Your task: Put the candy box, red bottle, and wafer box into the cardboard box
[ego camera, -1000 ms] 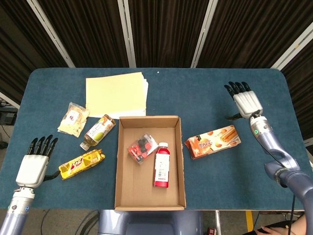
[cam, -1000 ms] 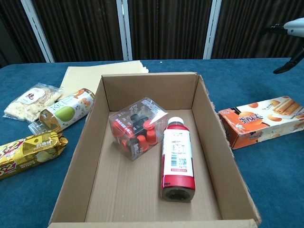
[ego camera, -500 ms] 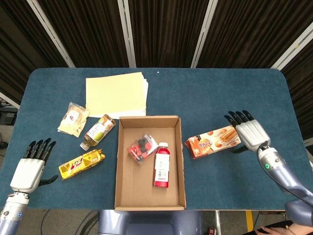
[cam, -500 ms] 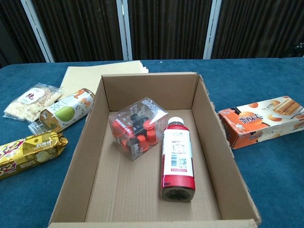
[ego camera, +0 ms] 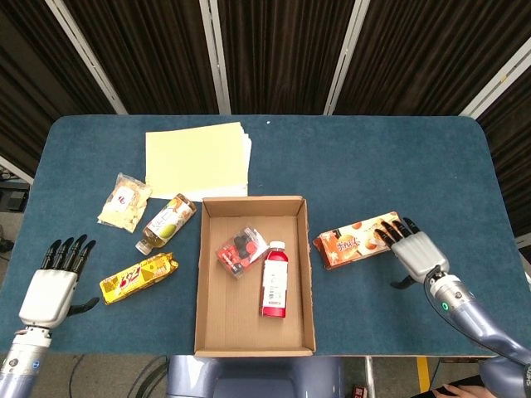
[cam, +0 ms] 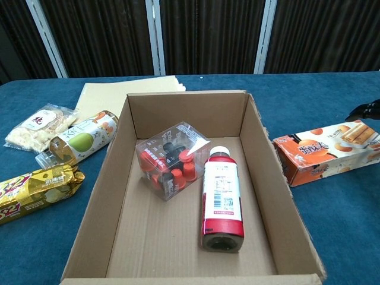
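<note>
Two items boxed, wafer box [ego camera: 360, 239] lettering illegible

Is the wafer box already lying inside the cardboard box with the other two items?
No, the wafer box lies on the table to the right of the cardboard box, outside its wall.

The table [ego camera: 348, 157] is dark blue. The box [ego camera: 210, 274] is brown. The bottle [ego camera: 275, 280] is red with a white label and cap. The wafer box [ego camera: 357, 239] is orange. The paper [ego camera: 196, 159] is pale yellow. The hands [ego camera: 51, 286] are white with black fingers [ego camera: 70, 249].
</note>
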Controlling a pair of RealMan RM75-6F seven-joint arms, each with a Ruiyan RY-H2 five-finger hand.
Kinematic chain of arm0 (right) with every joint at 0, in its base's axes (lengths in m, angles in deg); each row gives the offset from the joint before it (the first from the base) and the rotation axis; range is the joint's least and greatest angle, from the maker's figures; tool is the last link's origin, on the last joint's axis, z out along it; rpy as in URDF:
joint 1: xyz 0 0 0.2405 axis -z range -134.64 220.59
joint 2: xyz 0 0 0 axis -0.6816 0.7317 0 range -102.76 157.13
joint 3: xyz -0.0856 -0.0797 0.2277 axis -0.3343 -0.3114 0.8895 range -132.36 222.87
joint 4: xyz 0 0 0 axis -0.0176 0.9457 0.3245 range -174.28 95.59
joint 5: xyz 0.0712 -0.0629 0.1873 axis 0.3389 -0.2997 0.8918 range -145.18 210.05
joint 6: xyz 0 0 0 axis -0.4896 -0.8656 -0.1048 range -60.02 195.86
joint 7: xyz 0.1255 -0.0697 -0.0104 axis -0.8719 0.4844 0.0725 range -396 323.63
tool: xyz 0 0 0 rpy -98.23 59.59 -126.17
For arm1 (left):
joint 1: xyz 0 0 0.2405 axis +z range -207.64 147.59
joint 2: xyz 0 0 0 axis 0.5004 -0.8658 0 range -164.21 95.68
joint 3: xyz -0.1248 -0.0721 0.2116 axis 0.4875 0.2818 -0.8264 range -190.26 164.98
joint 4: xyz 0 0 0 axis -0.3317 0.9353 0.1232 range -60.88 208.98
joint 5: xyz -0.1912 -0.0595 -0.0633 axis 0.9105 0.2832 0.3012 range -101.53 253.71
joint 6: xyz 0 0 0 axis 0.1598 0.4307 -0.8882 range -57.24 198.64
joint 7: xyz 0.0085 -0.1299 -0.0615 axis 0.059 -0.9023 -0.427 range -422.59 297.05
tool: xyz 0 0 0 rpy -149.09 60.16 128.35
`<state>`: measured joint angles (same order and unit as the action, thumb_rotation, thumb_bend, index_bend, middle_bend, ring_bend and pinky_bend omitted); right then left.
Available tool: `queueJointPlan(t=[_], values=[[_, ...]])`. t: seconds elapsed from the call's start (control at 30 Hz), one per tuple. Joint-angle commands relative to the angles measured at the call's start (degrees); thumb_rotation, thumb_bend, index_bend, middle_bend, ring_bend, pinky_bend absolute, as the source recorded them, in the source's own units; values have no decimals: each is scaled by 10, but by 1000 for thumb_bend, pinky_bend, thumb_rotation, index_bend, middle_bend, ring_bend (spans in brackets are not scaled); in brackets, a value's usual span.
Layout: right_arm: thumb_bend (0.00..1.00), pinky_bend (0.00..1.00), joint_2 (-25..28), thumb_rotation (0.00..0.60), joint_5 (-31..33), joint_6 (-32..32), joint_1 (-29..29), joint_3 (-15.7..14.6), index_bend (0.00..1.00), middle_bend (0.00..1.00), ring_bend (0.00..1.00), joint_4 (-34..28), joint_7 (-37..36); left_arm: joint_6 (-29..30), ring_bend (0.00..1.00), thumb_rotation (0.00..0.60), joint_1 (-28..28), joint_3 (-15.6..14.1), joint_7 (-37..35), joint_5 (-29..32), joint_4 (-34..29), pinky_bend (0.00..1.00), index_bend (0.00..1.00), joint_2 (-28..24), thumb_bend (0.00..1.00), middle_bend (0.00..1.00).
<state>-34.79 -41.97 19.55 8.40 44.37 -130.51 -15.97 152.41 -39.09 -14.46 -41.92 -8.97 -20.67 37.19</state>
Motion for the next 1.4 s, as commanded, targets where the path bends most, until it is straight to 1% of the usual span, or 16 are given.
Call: queueJointPlan(t=[0.03,0.27,0.43,0.7,1.03,1.07,1.13,1.17,1.2,1.23,1.3,1.33,1.37,1.4], values=[[0,0,-26,600,-11,8,-9,5,0,0,0,33,-11,-3,0,537,-1,3,9,5,0,0,0,5,0,0],[0,0,-68,600,-26,28,-25,10,0,0,0,96,-36,-17,0,537,-6,10,30,20,4,0,0,16,0,0],[0,0,-92,600,-33,45,-37,12,0,0,0,125,-50,-20,0,535,-9,14,37,24,6,0,0,22,0,0],[0,0,-121,600,-40,71,-60,18,0,0,0,157,-63,-22,0,538,-11,23,41,32,10,0,0,27,0,0],[1,0,-144,600,-34,98,-83,23,0,0,0,180,-65,-13,0,536,-8,29,38,34,16,0,0,28,0,0],[11,22,-147,600,-33,102,-85,23,0,0,0,185,-67,-14,0,539,-9,29,38,35,16,0,0,28,0,0],[49,176,-154,600,-35,107,-88,22,11,3,40,193,-71,-15,0,538,-9,30,39,37,16,0,0,28,0,0],[79,297,-157,600,-36,109,-89,21,43,19,92,198,-74,-16,0,537,-9,31,39,39,15,0,0,28,0,0],[97,363,-160,600,-40,107,-90,20,75,33,133,203,-76,-17,0,536,-9,31,40,39,15,0,0,28,0,0],[116,418,-164,600,-43,105,-90,19,133,63,190,208,-81,-17,0,537,-9,31,40,40,15,0,0,28,0,0],[151,514,-171,600,-51,103,-90,15,269,172,316,220,-87,-18,0,536,-9,32,42,42,14,0,0,28,0,0],[163,550,-175,600,-56,99,-88,13,314,218,364,228,-87,-19,0,535,-9,32,42,44,14,0,0,28,0,0],[181,606,-179,600,-58,96,-87,11,381,290,432,234,-88,-20,0,535,-9,32,43,45,13,0,0,27,0,0],[195,643,-182,600,-60,94,-86,10,425,331,473,239,-90,-20,0,534,-9,32,44,46,12,0,0,27,0,0]])
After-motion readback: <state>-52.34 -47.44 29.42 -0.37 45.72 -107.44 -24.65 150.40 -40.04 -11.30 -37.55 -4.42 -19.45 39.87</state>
